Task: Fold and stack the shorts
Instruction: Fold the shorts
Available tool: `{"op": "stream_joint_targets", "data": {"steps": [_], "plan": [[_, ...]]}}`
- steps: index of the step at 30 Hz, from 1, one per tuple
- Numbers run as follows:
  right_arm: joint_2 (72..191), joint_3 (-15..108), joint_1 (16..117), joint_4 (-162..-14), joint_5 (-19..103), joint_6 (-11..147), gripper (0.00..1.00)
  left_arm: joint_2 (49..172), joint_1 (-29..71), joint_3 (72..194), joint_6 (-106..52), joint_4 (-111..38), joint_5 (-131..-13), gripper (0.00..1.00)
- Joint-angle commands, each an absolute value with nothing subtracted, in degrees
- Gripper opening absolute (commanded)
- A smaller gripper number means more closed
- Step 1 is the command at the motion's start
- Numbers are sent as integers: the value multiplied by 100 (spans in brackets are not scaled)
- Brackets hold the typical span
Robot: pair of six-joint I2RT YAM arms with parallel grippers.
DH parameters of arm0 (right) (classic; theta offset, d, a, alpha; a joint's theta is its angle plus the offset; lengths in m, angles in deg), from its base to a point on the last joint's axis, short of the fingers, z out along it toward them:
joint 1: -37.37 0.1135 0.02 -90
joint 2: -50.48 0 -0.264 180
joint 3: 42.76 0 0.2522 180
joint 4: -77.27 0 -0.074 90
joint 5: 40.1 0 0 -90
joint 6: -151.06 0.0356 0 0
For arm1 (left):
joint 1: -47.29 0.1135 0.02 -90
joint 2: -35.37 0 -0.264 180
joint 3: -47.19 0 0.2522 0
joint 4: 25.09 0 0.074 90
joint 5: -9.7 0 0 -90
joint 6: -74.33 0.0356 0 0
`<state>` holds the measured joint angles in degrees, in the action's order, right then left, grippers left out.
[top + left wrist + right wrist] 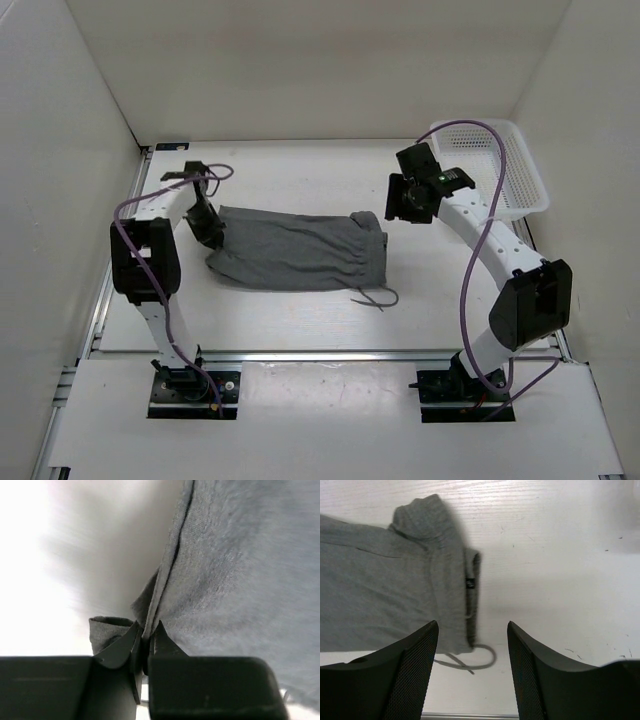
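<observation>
The shorts [295, 252] lie flat on the table [300, 180]. Our left gripper [146, 632] is clenched on their leg end; our right gripper [472, 626] hangs released over the waistband [451, 575]. We should grasp both layers there first.

The small black tag [470, 583] on the shorts [375, 595] cannot be read

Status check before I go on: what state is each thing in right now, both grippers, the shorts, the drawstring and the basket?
shorts: lying across the table, waistband toward the right arm.
drawstring: loose, trailing onto the table by the waistband.
left gripper: shut on the shorts' edge at the leg end.
right gripper: open above the waistband end, holding nothing.
basket: upright at the far right corner, nothing seen inside.
</observation>
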<state>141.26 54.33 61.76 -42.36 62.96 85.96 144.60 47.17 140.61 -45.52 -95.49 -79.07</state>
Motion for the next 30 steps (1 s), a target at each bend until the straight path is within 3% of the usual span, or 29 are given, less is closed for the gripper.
{"op": "stream_joint_targets", "data": {"steps": [1, 9, 21, 22, 24, 25, 27, 30], "plan": [[13802, 5309, 6154, -4160, 6309, 8409, 62, 13847, 4624, 15031, -4144, -10142, -9092, 10], [13548, 5116, 6049, -4160, 6194, 8469, 62, 14110, 3246, 17123, -3773, -11241, -9955, 10], [12423, 4018, 5418, -4098, 6449, 8628, 61, 15936, -33, 19559, -4160, -11892, -9314, 10], [12344, 3922, 5347, -4098, 6449, 8628, 61, 16052, -313, 19621, -4282, -11892, -9244, 20], [12150, 3684, 5223, -4098, 6449, 8628, 62, 16202, -378, 19621, -4405, -11945, -9033, 68], [12089, 3614, 5145, -4098, 6449, 8628, 62, 16202, -378, 19552, -4406, -11997, -8980, 86], [12009, 3499, 5092, -4098, 6449, 8567, 62, 16036, -291, 19551, -4467, -11997, -8980, 100], [12009, 3428, 5091, -4098, 6449, 8567, 62, 15483, 131, 19551, -4538, -11945, -8595, 100]]}}
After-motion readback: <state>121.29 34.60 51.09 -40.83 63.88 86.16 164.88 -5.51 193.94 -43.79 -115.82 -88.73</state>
